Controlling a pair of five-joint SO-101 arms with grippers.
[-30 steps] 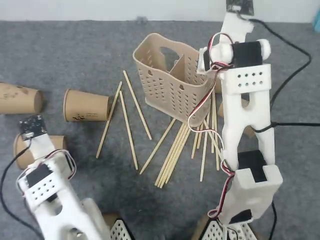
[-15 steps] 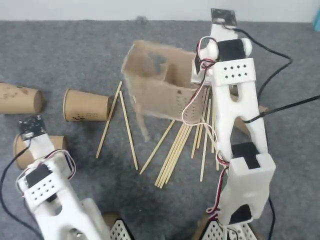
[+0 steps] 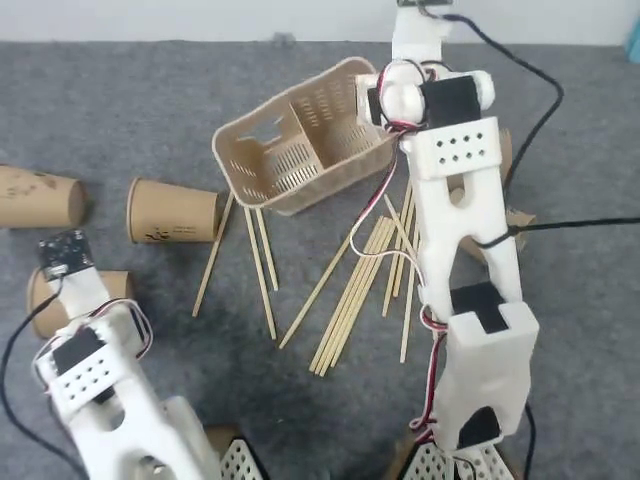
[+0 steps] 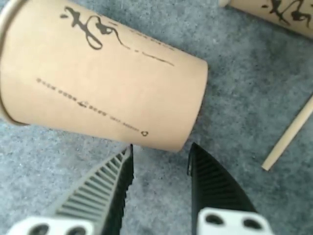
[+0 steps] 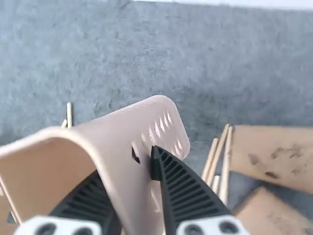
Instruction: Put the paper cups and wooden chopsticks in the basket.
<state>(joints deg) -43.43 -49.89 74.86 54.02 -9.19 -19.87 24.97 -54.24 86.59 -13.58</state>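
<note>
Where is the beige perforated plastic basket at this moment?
In the high view the beige perforated plastic basket is tilted at the far centre, its wall clamped by the right gripper, just beyond the scattered wooden chopsticks.

Table (image 3: 150, 110) surfaced in grey carpet-like fabric. Pale strip (image 3: 200, 20) along far edge. Teal object (image 3: 634, 40) cut off at far right corner.
</note>
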